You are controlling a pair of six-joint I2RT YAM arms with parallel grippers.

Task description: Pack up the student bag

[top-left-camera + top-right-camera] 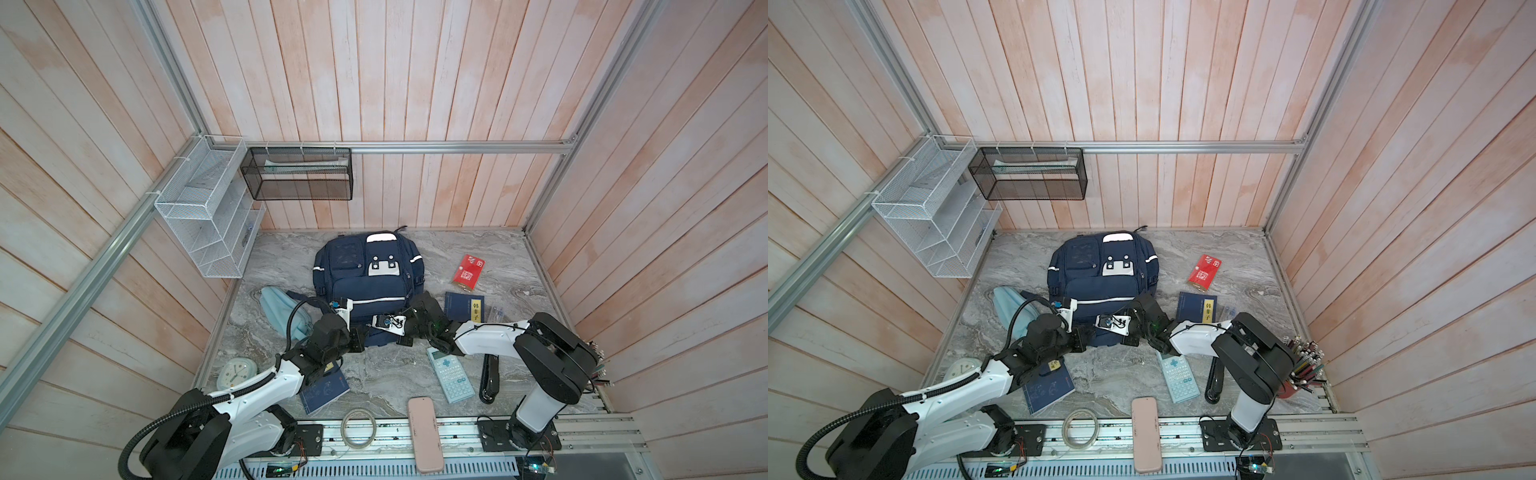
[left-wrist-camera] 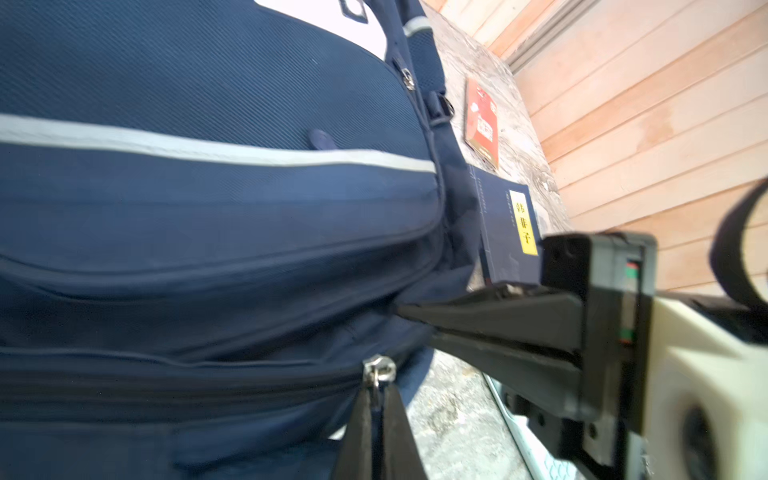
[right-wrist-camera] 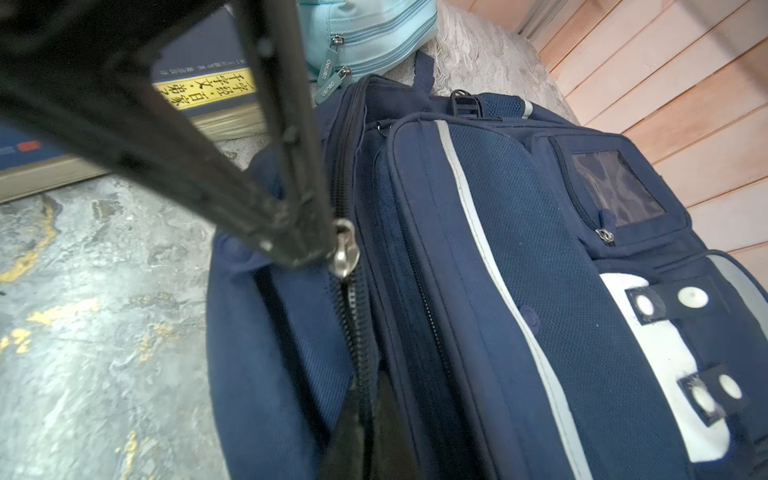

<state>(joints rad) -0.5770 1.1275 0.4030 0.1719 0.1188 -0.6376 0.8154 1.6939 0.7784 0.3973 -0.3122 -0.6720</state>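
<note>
The student bag, navy with white stripes, lies flat on the marble table, and both arms meet at its near end. My left gripper is shut on the pull of a silver zipper slider on the bag. In the right wrist view the left fingers reach that slider. My right gripper is shut on the bag's fabric along the same zipper track. The left wrist view shows the right fingers pinching that fabric from the side.
A light-blue pouch lies left of the bag. To its right are a navy book and a red booklet. Nearer are a calculator, stapler, notebook, clock, pink case and pencil cup.
</note>
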